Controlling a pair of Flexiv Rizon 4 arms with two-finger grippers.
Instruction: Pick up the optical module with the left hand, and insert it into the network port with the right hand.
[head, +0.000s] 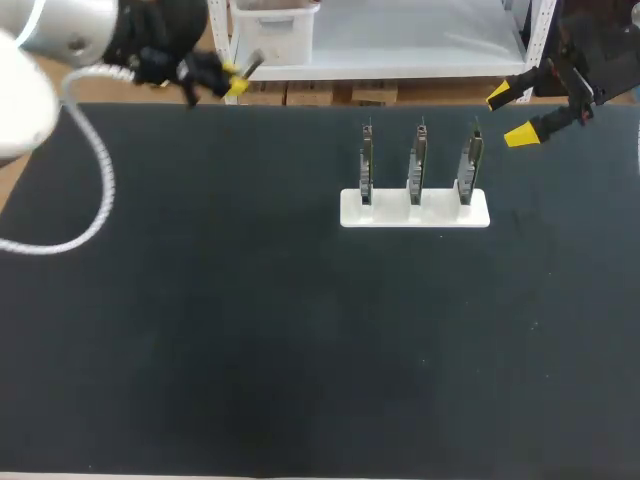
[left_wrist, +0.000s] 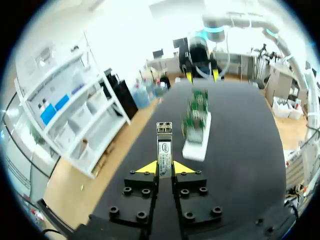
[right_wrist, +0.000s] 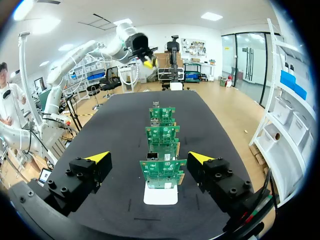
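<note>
A slim metal optical module (left_wrist: 164, 149) sticks out from between the yellow tips of my left gripper (left_wrist: 164, 168), which is shut on it. That gripper (head: 238, 78) hangs above the table's far left edge, module (head: 250, 65) pointing right. Three green circuit boards with network ports (head: 418, 165) stand upright in a white holder (head: 414, 209) at the table's middle right. In the right wrist view the nearest board (right_wrist: 161, 173) lies just ahead of my right gripper (right_wrist: 150, 159), whose fingers stand wide open and empty. My right gripper (head: 512, 113) hovers at the far right, beside the boards.
The black table top (head: 250, 320) spreads wide in front of the holder. A white cable (head: 85, 170) loops from my left arm over the table's left side.
</note>
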